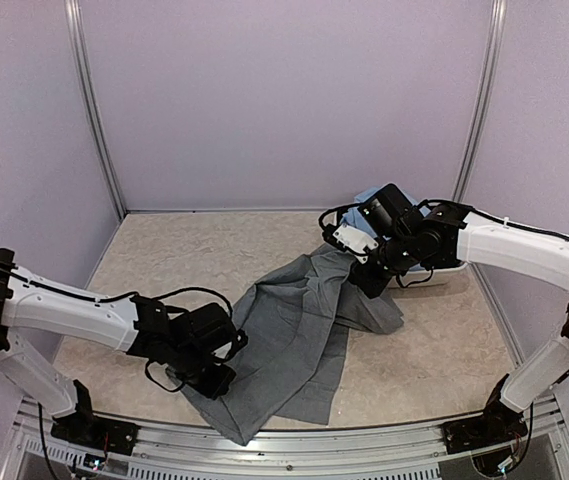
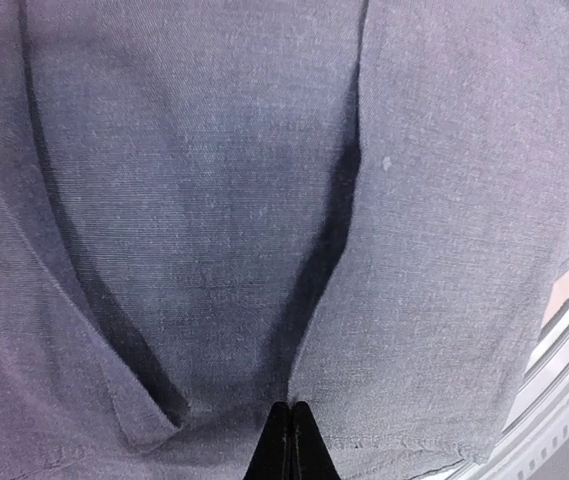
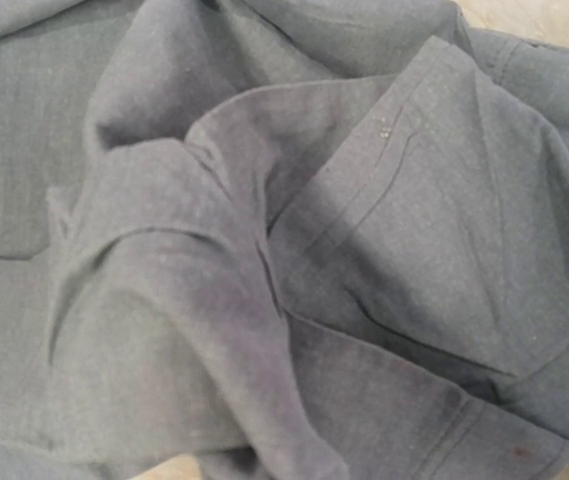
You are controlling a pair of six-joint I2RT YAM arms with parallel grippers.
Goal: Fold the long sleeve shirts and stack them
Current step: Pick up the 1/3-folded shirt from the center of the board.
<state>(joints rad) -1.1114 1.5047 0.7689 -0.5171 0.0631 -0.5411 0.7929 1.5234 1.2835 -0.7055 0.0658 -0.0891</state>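
A slate grey long sleeve shirt (image 1: 299, 330) lies crumpled across the middle of the table, running from the near edge up toward the back right. My left gripper (image 1: 216, 378) sits at the shirt's near left edge. In the left wrist view its fingertips (image 2: 292, 440) are pressed together, with a crease of the grey cloth (image 2: 214, 200) pinched between them. My right gripper (image 1: 369, 282) is at the shirt's far end, where the cloth bunches up to it. Grey cloth (image 3: 264, 300) fills the right wrist view and hides the fingers. A light blue shirt (image 1: 368, 198) peeks out behind the right arm.
A white basin (image 1: 444, 272) stands at the back right, mostly hidden under the right arm. A metal rail (image 1: 294, 447) runs along the near table edge, and the shirt's hem hangs close to it. Pale walls enclose the table on three sides.
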